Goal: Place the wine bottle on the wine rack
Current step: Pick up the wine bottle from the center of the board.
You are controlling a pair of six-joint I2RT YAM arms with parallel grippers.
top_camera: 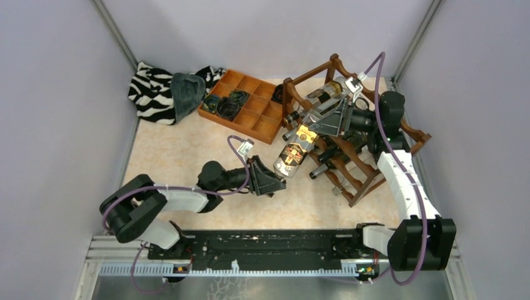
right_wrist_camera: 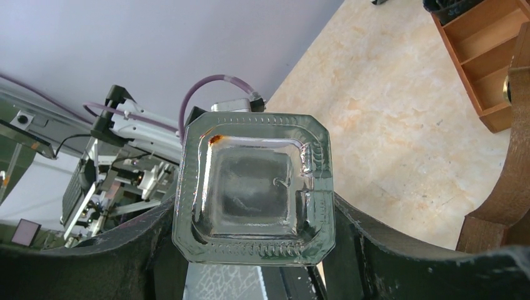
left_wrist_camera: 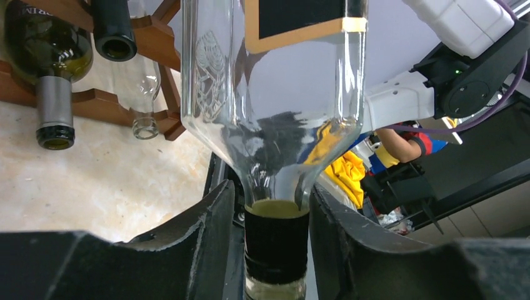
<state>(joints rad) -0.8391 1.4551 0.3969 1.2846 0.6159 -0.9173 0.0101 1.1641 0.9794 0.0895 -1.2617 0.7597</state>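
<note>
beige marbled tabletop [top_camera: 187, 162] inside pale grey walls, seen from above. at back right, wine rack [top_camera: 365, 184] with several bottles in it. just beside its front, a square clear wine bottle [top_camera: 292, 155], tilted, spanning from right gripper [top_camera: 324, 122] at its base to left gripper [top_camera: 275, 181] at its neck. left wrist: fingers [left_wrist_camera: 206, 231] close on either side of the black-capped neck; pressing or just shy, cannot tell. right wrist: fingers [right_wrist_camera: 125, 250] clamped against both sides of the square glass base.
</note>
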